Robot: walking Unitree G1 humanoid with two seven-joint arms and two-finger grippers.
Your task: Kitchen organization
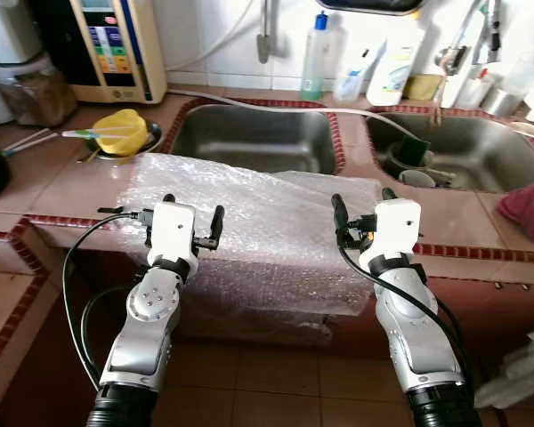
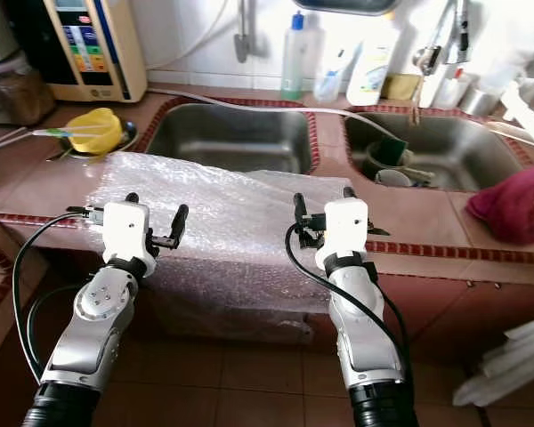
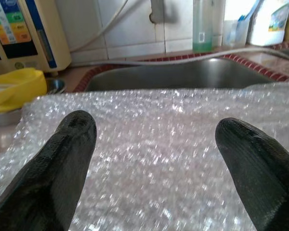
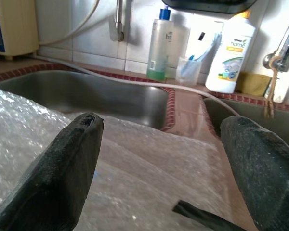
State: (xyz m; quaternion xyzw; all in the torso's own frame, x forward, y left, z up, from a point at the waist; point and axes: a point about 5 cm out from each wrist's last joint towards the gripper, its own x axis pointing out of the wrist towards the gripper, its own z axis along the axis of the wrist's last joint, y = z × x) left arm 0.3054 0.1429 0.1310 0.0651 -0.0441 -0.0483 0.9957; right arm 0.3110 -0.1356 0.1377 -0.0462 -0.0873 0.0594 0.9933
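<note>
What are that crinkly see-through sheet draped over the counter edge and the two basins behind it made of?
The crinkly clear sheet looks like plastic bubble wrap: rows of small glinting bubbles, translucent, sagging limply over the edge. The two grey basins look like brushed stainless steel: dull metallic sheen, soft reflections.

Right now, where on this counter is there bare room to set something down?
Bare tile lies between the bubble wrap and the pink cloth, in front of the right sink. The corner with the yellow bowl and the ledge with the bottles are crowded.
</note>
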